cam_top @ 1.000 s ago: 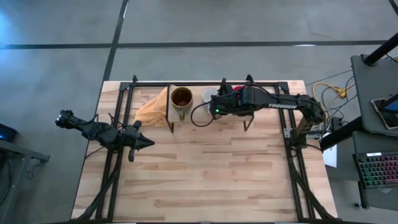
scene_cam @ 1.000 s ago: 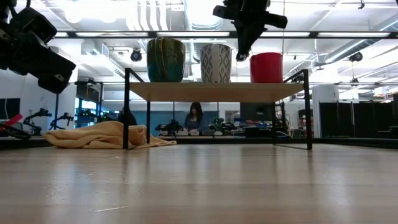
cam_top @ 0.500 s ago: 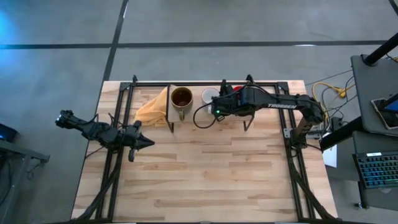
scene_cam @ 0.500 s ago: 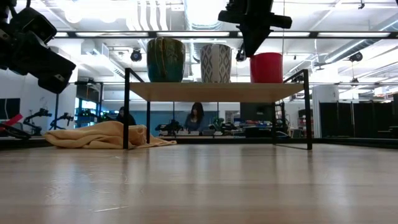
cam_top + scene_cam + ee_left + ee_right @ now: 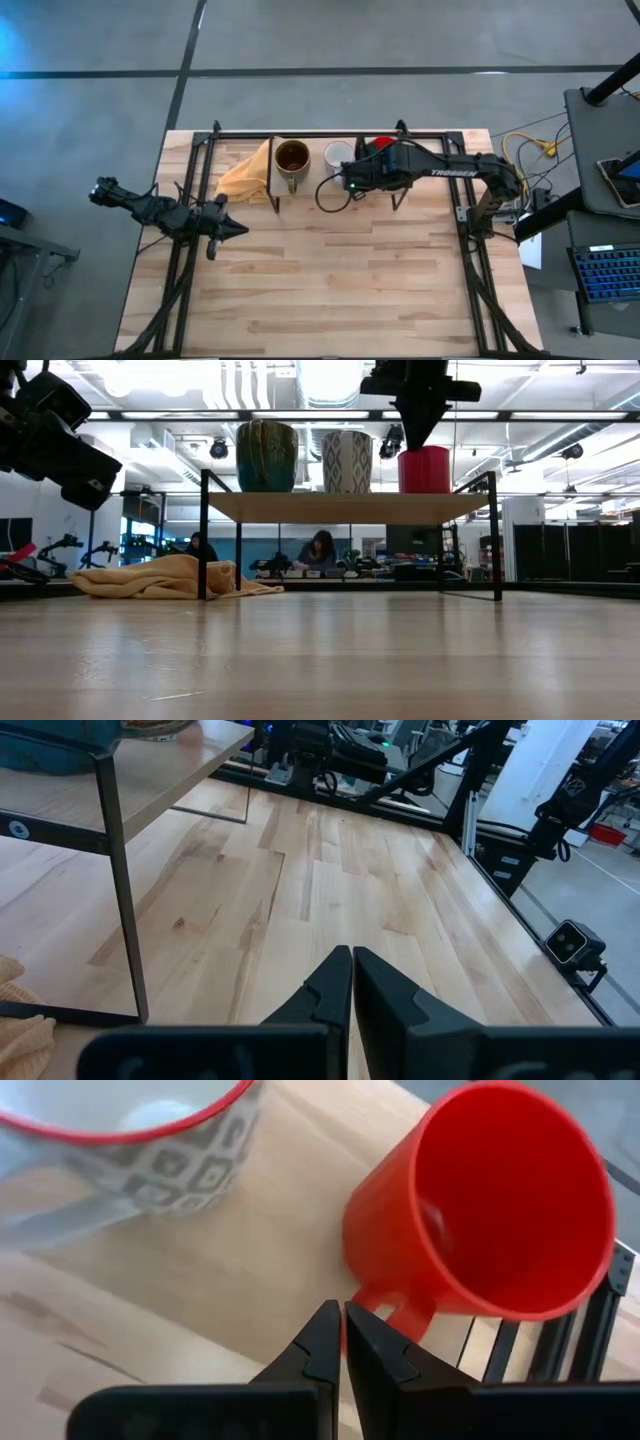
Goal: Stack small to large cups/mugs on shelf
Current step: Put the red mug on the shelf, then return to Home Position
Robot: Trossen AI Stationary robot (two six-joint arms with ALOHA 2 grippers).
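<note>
I have the right arm stretched out across the back of the counter, reaching inward over the shelf. Its right claw points down above the red mug, fingers pressed together, tips just beside the mug's handle; I cannot tell whether they touch it. From the low view the claw hangs directly over the red mug, its tip at the mug's rim.

All three mugs stand upright in a row on the shelf: the brownish-olive mug at one end, the white patterned mug in the middle, the red mug at the other end, each apart from its neighbour.

My left arm waits at the counter's left edge, well apart from the shelf, angled inward and held above the wood. The left claw is pressed together and empty, pointing across the counter.

A crumpled yellow cloth lies on the counter, partly under the shelf's left end.

Two people are seated in the room beyond.
</note>
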